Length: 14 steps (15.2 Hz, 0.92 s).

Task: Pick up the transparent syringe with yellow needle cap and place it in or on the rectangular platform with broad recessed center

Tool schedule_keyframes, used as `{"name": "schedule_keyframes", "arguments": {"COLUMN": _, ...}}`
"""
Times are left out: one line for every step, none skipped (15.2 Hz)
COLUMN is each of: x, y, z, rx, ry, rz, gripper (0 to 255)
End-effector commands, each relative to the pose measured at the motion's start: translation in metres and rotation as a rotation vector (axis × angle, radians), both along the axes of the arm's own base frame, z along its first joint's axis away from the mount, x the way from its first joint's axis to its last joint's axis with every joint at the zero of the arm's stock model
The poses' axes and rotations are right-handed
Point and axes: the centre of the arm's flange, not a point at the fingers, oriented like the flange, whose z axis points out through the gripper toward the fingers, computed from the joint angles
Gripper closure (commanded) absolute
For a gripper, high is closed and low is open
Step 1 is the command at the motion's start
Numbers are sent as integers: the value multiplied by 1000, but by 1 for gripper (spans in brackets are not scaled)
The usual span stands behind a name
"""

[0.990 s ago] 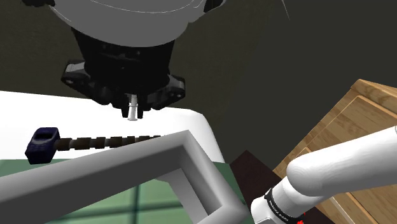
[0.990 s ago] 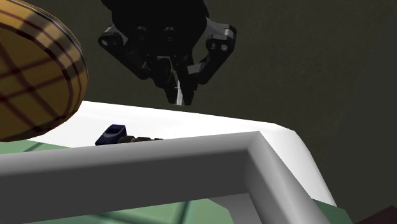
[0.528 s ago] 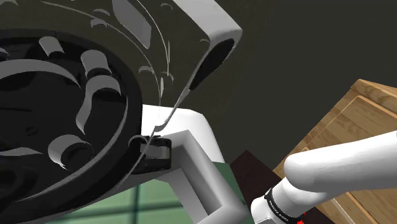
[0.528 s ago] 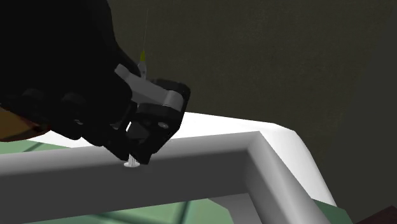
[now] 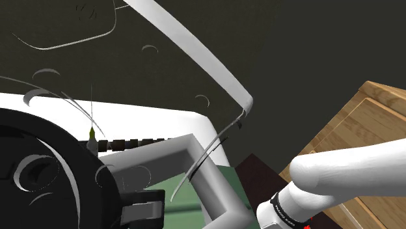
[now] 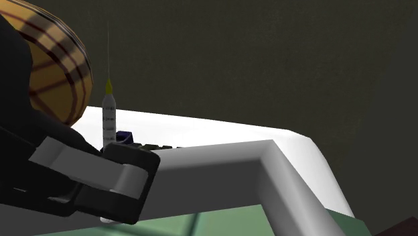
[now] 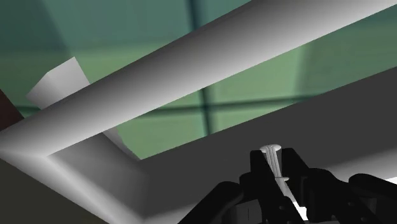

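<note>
In the shoulder view I see the syringe [image 5: 93,139] upright just above the black hand, yellow cap and thin needle pointing up. It stands before the white tabletop [image 5: 156,121], beside the platform [image 5: 195,156] and its grey rim. A dark tool [image 5: 133,142] lies on the tabletop behind it. The white arm [image 5: 351,175] comes in at that view's lower right, in front of a wooden cabinet [image 5: 371,117].

In the second exterior view the jaws are closed on the syringe's [image 6: 108,121] lower barrel. The clear barrel rises straight out of them, in front of the rim [image 6: 261,161], and a plaid disc [image 6: 53,74] sits behind.

In the wrist view the fingers [image 7: 256,173] clasp the syringe [image 7: 271,151], its flat plunger end poking out between them towards the platform [image 7: 191,70]. I cannot tell whether it touches.
</note>
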Motion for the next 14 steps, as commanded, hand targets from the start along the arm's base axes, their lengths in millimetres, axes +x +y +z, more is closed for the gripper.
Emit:
{"name": "schedule_keyframes", "arguments": {"x": 0, "y": 0, "z": -2, "rx": -2, "ry": 2, "rz": -1, "gripper": 255}}
{"name": "schedule_keyframes", "arguments": {"x": 0, "y": 0, "z": -2, "rx": -2, "ry": 2, "rz": -1, "gripper": 255}}
{"name": "schedule_keyframes", "arguments": {"x": 0, "y": 0, "z": -2, "rx": -2, "ry": 2, "rz": -1, "gripper": 0}}
{"name": "schedule_keyframes", "arguments": {"x": 0, "y": 0, "z": -2, "rx": -2, "ry": 2, "rz": -1, "gripper": 0}}
{"name": "schedule_keyframes", "arguments": {"x": 0, "y": 0, "z": -2, "rx": -2, "ry": 2, "rz": -1, "gripper": 0}}
{"name": "schedule_keyframes", "arguments": {"x": 0, "y": 0, "z": -2, "rx": -2, "ry": 2, "rz": -1, "gripper": 0}}
{"name": "schedule_keyframes", "arguments": {"x": 0, "y": 0, "z": -2, "rx": -2, "ry": 2, "rz": -1, "gripper": 0}}
{"name": "schedule_keyframes", "arguments": {"x": 0, "y": 0, "z": -2, "rx": -2, "ry": 2, "rz": -1, "gripper": 0}}
{"name": "schedule_keyframes", "arguments": {"x": -5, "y": 3, "z": 10, "rx": -2, "ry": 2, "rz": -1, "gripper": 0}}
{"name": "schedule_keyframes", "arguments": {"x": -10, "y": 6, "z": 22, "rx": -2, "ry": 2, "rz": -1, "gripper": 0}}
{"name": "schedule_keyframes", "arguments": {"x": -15, "y": 9, "z": 34, "rx": -2, "ry": 2, "rz": -1, "gripper": 0}}
{"name": "schedule_keyframes", "arguments": {"x": -19, "y": 12, "z": 43, "rx": -2, "ry": 2, "rz": -1, "gripper": 0}}
{"name": "schedule_keyframes", "arguments": {"x": -19, "y": 12, "z": 43, "rx": -2, "ry": 2, "rz": -1, "gripper": 0}}
{"name": "schedule_keyframes", "arguments": {"x": -19, "y": 12, "z": 43, "rx": -2, "ry": 2, "rz": -1, "gripper": 0}}
